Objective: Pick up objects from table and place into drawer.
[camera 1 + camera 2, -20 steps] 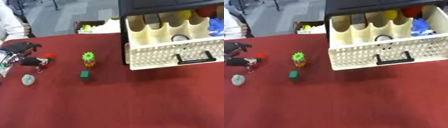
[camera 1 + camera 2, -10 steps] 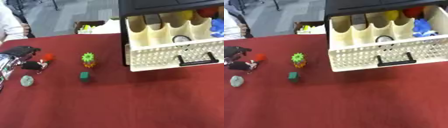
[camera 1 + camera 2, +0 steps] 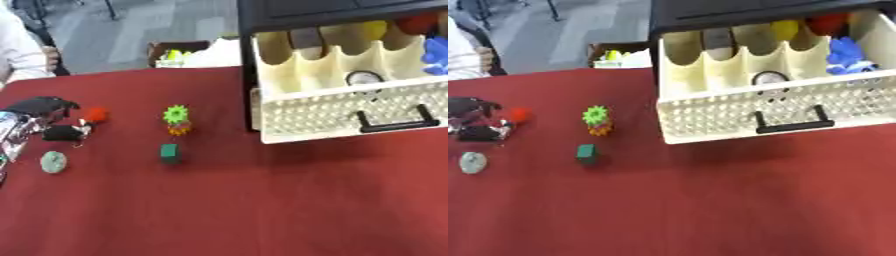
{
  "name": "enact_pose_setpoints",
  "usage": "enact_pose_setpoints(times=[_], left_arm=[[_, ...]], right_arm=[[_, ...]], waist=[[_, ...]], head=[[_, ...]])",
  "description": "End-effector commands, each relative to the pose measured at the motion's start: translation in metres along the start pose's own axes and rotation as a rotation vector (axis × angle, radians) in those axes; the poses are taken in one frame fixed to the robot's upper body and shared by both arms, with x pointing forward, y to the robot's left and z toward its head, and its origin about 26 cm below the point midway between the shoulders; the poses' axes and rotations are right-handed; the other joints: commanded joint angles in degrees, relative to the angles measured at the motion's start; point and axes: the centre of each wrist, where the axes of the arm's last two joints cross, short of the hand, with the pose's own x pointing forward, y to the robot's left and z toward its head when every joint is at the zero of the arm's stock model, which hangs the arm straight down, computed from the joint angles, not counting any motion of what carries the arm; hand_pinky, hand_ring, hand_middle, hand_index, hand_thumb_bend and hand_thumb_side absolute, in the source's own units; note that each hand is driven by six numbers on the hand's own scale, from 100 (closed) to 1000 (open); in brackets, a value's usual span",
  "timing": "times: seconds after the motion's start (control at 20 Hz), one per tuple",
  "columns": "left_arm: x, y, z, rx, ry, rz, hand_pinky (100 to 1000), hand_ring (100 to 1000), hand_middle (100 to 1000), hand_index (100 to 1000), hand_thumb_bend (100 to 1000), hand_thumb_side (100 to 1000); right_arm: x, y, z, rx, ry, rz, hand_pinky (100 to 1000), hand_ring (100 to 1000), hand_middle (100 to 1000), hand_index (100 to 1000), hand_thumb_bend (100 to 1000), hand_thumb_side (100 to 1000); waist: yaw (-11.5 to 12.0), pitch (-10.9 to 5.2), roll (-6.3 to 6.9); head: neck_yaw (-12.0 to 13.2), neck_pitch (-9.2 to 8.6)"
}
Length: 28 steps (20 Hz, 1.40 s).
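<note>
The red table (image 3: 262,210) bears an open cream drawer (image 3: 772,107) at two o'clock. At nine o'clock the open left hand (image 3: 39,107) is near a small red object (image 3: 94,114). Centre-left stand a green gear toy (image 3: 177,118), a green block (image 3: 170,151) and a pale disc (image 3: 53,162).

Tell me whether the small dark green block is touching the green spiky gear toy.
Apart. In the left eye view, bare red tablecloth shows between the small dark green block and the green spiky gear toy behind it.
</note>
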Motion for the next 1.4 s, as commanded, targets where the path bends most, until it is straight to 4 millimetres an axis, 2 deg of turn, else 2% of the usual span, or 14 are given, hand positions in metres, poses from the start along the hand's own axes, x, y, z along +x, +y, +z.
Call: enact_pose_setpoints(times=[0.05,0.3,0.55,0.75,1.0,1.2,1.4], left_arm=[[-0.01,0.015,0.003,0.017,0.016,0.027,841,855,751,952,178,903],[-0.01,0.013,0.001,-0.022,-0.003,0.081,837,854,757,952,162,927],[-0.011,0.013,0.001,-0.046,-0.011,0.103,847,864,787,979,205,957],[-0.011,0.014,0.001,-0.044,-0.001,0.101,847,864,788,982,206,966],[-0.014,0.016,0.001,-0.031,0.023,0.094,853,869,798,994,200,942],[-0.013,0.026,0.002,-0.001,0.03,0.064,857,872,802,999,184,928],[-0.015,0.031,0.003,0.016,0.047,0.066,855,870,798,996,153,908]], right_arm=[[0.004,0.0,-0.007,0.018,-0.033,0.007,657,733,674,841,100,1000],[0.004,0.0,-0.007,0.016,-0.037,0.006,656,732,673,841,100,1000],[0.003,0.001,-0.007,0.015,-0.039,0.005,656,731,671,840,100,1000],[0.003,0.002,-0.007,0.018,-0.039,0.003,655,731,670,840,100,1000],[0.003,0.002,-0.006,0.02,-0.042,0.003,654,730,668,839,100,1000],[0.003,0.002,-0.003,0.023,-0.035,0.008,651,729,667,839,100,1000],[0.002,0.003,-0.003,0.028,-0.035,0.007,651,729,666,839,100,1000]], waist=[[-0.1,-0.97,-0.25],[-0.5,-0.66,-0.31],[-0.9,-0.27,-0.33],[-1.1,0.0,-0.39],[-1.1,0.15,-0.58],[-0.4,-0.03,-0.74],[-0.3,-0.04,-0.83]], head=[[0.3,-0.72],[0.5,-1.05],[0.7,-1.52],[1.0,-1.77],[1.0,-1.85],[0.7,-1.22],[0.7,-1.38]])
